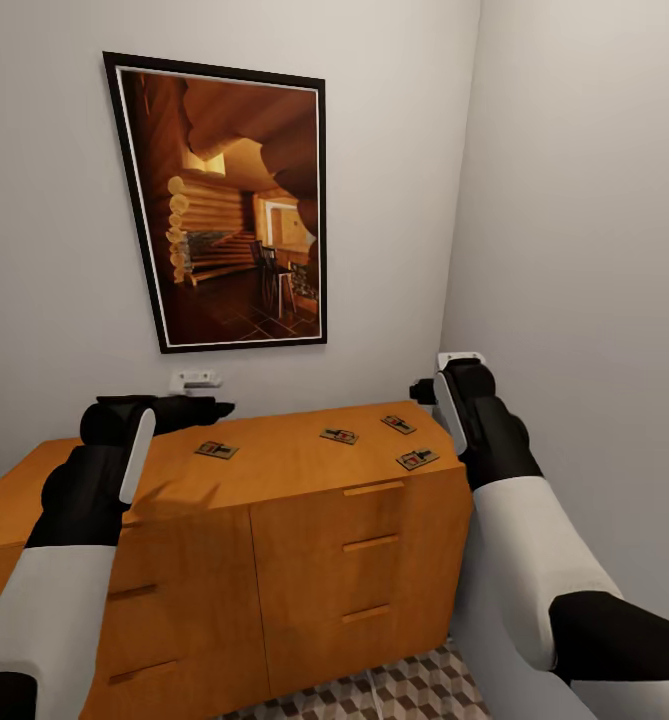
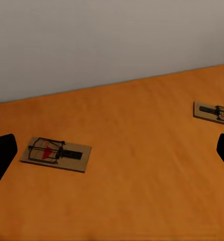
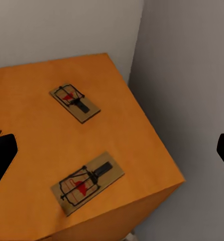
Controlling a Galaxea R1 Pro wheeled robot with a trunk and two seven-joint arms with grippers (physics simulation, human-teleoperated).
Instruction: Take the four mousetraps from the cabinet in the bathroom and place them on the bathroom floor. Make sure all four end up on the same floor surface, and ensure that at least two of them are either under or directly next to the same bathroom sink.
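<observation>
- The left arm reaches forward over the left part of the cabinet top, forearm level, its left gripper stretched out near the wall and just short of the leftmost mousetrap.
- In the left wrist view the left gripper's two dark fingertips sit at opposite edges of the picture, so the jaws stand wide apart with nothing between them but the cabinet top; that same trap lies flat below, and a second mousetrap lies well apart from it.
- The right arm is raised beside the cabinet's right end, close to the side wall, with the right gripper pointing down toward the corner.
- The right wrist view shows the right gripper's jaws likewise wide apart and empty, above the corner mousetrap near the front edge and the rear mousetrap farther back.
- The head view alone shows all four traps spread on the cabinet top, the framed log-cabin picture on the wall, and a strip of cube-patterned bathroom floor below the drawers.
</observation>
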